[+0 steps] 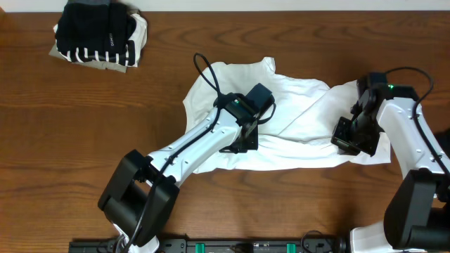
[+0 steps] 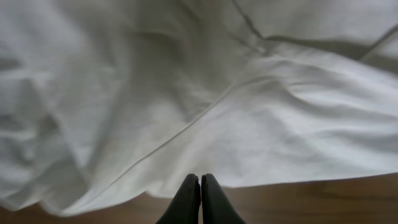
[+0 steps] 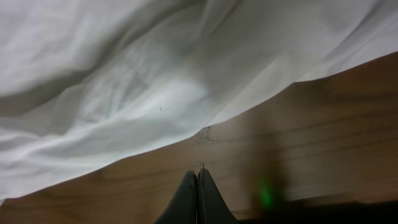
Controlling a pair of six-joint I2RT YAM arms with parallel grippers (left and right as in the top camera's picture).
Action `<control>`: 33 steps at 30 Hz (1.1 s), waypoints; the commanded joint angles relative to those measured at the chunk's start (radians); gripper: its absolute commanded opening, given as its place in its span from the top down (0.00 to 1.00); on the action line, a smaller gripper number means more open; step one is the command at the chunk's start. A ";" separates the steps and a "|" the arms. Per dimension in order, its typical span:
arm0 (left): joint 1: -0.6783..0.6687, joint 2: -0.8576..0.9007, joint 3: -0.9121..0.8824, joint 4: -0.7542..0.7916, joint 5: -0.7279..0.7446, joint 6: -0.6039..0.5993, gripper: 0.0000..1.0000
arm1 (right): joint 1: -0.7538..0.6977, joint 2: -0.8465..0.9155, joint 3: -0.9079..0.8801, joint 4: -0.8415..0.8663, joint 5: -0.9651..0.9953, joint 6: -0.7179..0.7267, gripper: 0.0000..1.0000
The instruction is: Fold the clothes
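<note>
A large white T-shirt (image 1: 295, 105) lies crumpled and spread out on the wooden table (image 1: 84, 140), right of centre. My left gripper (image 1: 240, 144) hangs over its left part. In the left wrist view that gripper (image 2: 200, 178) is shut, its tips at the hem of the T-shirt (image 2: 249, 112), with no cloth showing between them. My right gripper (image 1: 346, 139) is over the shirt's right end. In the right wrist view it (image 3: 198, 172) is shut over bare wood, just short of the edge of the T-shirt (image 3: 124, 93). More clothes sit in a folded pile (image 1: 102, 35) at the far left.
The pile holds black, black-and-white striped and beige garments. Bare wood surrounds the shirt on the left and along the front edge. Both arm bases (image 1: 137, 200) stand at the front of the table, with a dark rail between them.
</note>
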 commanded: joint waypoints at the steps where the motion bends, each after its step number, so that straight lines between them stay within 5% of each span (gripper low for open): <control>1: 0.001 0.012 -0.073 0.029 0.044 0.017 0.94 | -0.010 -0.021 -0.028 0.011 -0.026 -0.004 0.98; 33: 0.220 0.010 -0.308 0.137 0.038 0.069 0.95 | -0.042 -0.021 -0.155 0.201 0.058 0.108 0.98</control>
